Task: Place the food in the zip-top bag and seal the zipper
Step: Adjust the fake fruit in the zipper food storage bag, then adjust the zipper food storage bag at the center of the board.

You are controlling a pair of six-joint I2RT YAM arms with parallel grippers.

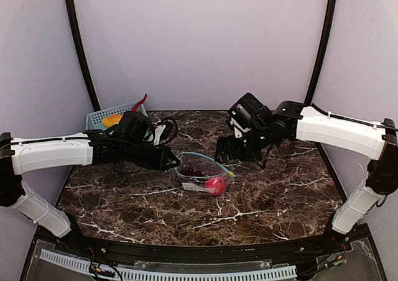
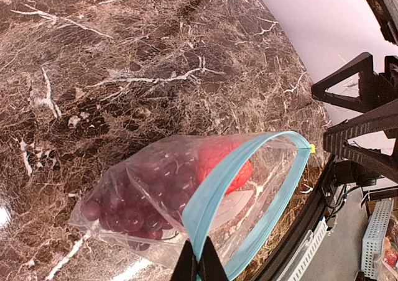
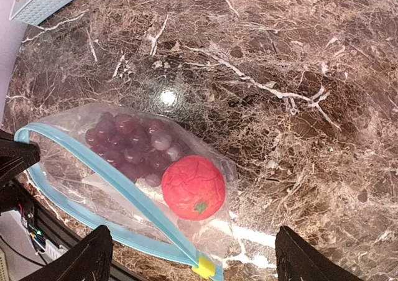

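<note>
Dark brown marble-pattern tabletop, white veining. Clear zip-top bag rests near centre. Blue mesh basket sits at far-left corner.

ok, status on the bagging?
Copy: left gripper shut on zipper, right gripper open over bag. Inside: grapes and red fruit; mouth open. Yellow piece in basket, nothing blocking.

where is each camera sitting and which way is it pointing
Top: above and behind the bases, looking down at the table; left arm and right arm show.
Left wrist: on the left gripper, shut on the bag's zipper, facing across the table.
Right wrist: on the open right gripper, looking down; fingers show.
Shared: bag, grapes, red fruit.
</note>
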